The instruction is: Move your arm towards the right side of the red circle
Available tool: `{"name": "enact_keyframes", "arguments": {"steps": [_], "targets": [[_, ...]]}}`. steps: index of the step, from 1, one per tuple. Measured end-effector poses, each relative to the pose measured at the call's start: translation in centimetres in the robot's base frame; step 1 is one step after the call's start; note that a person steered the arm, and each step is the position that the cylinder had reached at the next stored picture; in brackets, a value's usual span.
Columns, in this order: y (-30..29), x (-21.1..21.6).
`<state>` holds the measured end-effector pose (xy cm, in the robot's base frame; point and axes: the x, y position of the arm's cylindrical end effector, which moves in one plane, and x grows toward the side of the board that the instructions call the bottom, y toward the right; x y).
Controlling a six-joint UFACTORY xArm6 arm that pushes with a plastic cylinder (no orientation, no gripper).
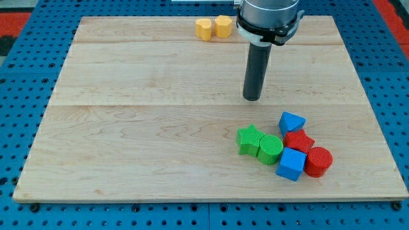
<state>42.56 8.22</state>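
The red circle (318,161) lies at the lower right of the wooden board, at the right end of a cluster of blocks. It touches a red star-shaped block (298,140) at its upper left and a blue cube (291,164) at its left. My tip (252,98) stands above and to the left of the cluster, well apart from the red circle. The rod rises straight up from the tip to the arm's head at the view's top.
A blue triangle-like block (291,121) sits at the cluster's top. A green star (249,140) and a green circle (270,149) form its left side. Two yellow blocks (204,29) (223,25) lie at the board's top edge. The board (140,128) ends about two blocks' width to the right of the cluster.
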Motion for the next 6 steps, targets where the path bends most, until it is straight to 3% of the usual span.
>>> {"name": "enact_keyframes", "arguments": {"steps": [2,4,5,6], "targets": [[0.2,0.1],[5.6,0.5],[11.8,3.1],[15.3,13.6]]}}
